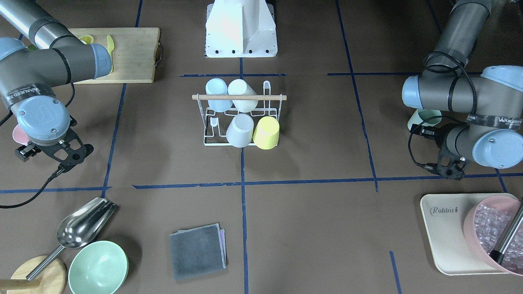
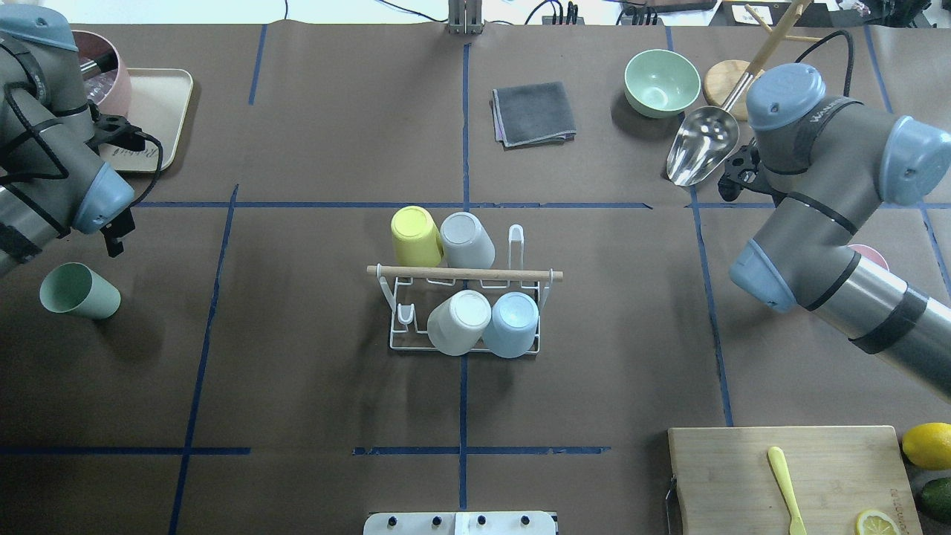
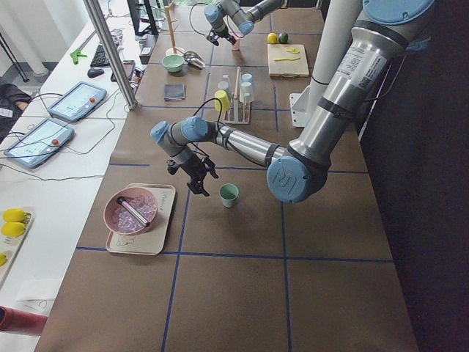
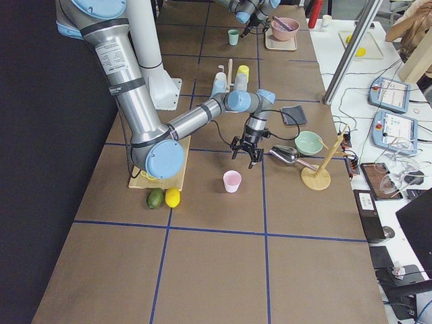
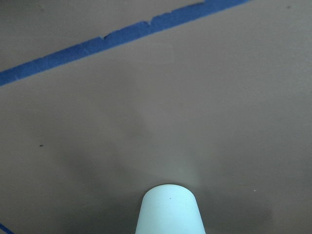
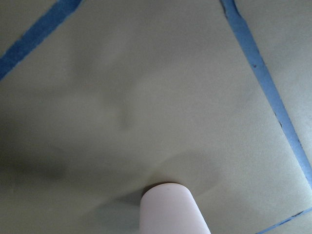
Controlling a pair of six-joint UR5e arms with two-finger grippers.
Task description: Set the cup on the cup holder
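Note:
The white wire cup holder [image 2: 464, 273] with a wooden rod stands mid-table and also shows in the front view [image 1: 239, 97]. It holds a yellow cup [image 2: 414, 235], a grey cup [image 2: 466, 239], a white cup [image 2: 459, 321] and a light blue cup [image 2: 514, 323], all upside down. A green cup [image 2: 78, 291] stands on the table close beside my left gripper [image 1: 449, 169], which looks open and empty. A pink cup [image 4: 232, 181] stands just beside my right gripper [image 4: 246, 156], which also looks open and empty. Each wrist view shows only its nearby cup [image 5: 169, 209] [image 6: 170, 209] at the bottom edge.
A cream tray [image 2: 160, 96] with a pink bowl of ice sits far left. A green bowl [image 2: 661, 82], a metal scoop [image 2: 702, 152] and a wooden stand [image 2: 724, 78] lie far right. A grey cloth [image 2: 533, 113] lies beyond the holder. A cutting board [image 2: 787, 475] is near right.

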